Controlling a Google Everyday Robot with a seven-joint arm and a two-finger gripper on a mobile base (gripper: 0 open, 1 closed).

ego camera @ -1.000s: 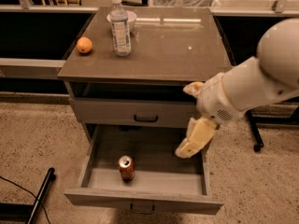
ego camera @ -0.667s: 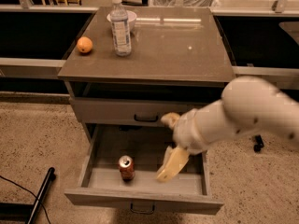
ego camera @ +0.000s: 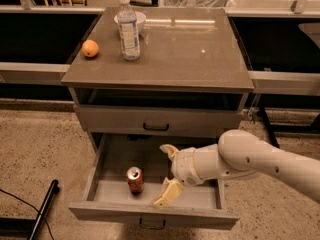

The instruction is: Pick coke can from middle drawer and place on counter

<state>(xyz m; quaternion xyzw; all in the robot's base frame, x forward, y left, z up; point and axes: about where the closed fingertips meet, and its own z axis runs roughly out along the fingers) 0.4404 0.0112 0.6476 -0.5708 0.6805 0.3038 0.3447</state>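
Task is at an early stage. The small red-orange coke can with the silver top (ego camera: 134, 179) is standing upright on the floor of the wide grey metal middle drawer (ego camera: 95, 176), which is sitting pulled out (so the opening part needs no work). The can is just beside the gripper, on the side away from the arm, not touching it. Nothing is gripped yet. Left to do, as I judge it: close on the can, lift it clear of the drawer walls, set it on the counter.

The cream-coloured two-finger gripper (ego camera: 160, 175) is hanging inside the drawer, approx level w/ the can. Its fingers are spread wide, one toward the drawer back, one toward the front panel, w/ nothing btwn them. The gap is facing the can, so the approach looks lined up.

The white arm is coming in from the picture's right edge, running low across the drawer's right wall, w/ the wrist angled down and inward.

The flat grey-brown counter top (ego camera: 175, 54) is sitting above and behind the gripper, well apart from it. On its far-left part, diagonally away from the gripper, are a clear plastic water bottle (ego camera: 128, 28), a white bowl (ego camera: 140, 18) behind it and a round orange fruit (ego camera: 90, 48). The side nearer the arm is looking like the handier drop spot. The shut grey upper drawer front w/ a black handle (ego camera: 156, 120) is sitting directly above the gripper.
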